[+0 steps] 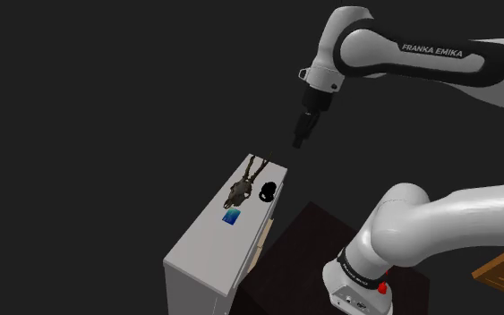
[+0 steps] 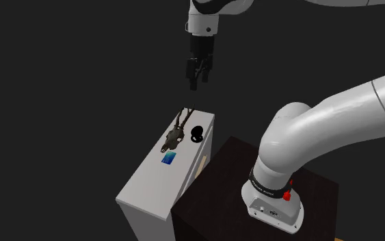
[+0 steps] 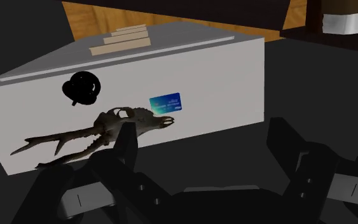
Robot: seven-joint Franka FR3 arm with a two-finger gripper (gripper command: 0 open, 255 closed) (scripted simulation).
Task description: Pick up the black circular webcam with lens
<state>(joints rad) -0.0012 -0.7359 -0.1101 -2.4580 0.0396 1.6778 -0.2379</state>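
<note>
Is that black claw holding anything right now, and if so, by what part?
Nothing is held. The gripper hangs open above the white cabinet, fingers apart and empty; the black webcam lies untouched on the cabinet top.

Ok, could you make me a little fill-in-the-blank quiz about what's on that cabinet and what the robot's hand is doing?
1. The gripper hangs higher than the cabinet with its fingers ____, holding nothing.
2. Beside the antlered skull sits a round webcam coloured ____.
3. The small flat card is coloured ____.
4. The cabinet top carries ____ things in all.
Missing words: open; black; blue; three.
</note>
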